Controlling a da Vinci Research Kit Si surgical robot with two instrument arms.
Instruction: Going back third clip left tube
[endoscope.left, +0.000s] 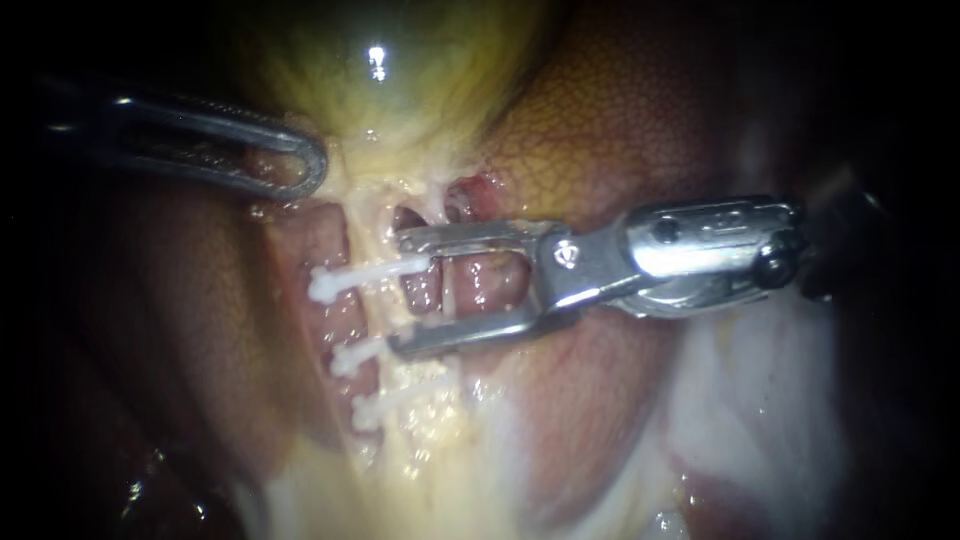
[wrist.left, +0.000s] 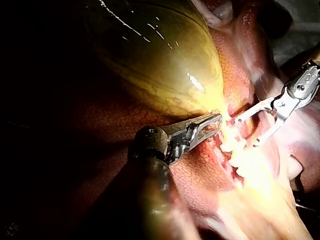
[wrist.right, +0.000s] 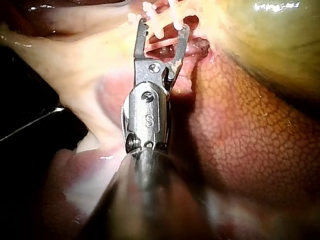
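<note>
- Jaws first, right instrument (endoscope.left: 400, 293)?
- Spread wide, nothing gripped, no clip loaded as far as I can see. Tips sit at the left tube (endoscope.left: 368, 315). Upper tip is just beside the top clip (endoscope.left: 350, 277), lower tip is near or touching the middle clip (endoscope.left: 358, 353), can't tell which.
- Left instrument (endoscope.left: 310, 165)?
- Jaws pressed together, pinching the gallbladder (endoscope.left: 400, 70) at its narrow end, just above the clips. Prob keeping tension on it.
- Task status?
- 3 white clips across the left tube, stacked w/ gaps between, incl. the lowest clip (endoscope.left: 385, 405). So clipping looks done. What's left, imo, is drawing the right instrument back toward the view's right, clear of the tube.
- Anything in the way?
- Open tips are right at the clips, so a sideways drift could snag one. Reddish tissue (endoscope.left: 490, 285) shows between the jaws, can't tell if it's a 2nd tube. Liver (endoscope.left: 620, 120) lies close behind and on both sides. Straight back along the shaft looks safest.
</note>
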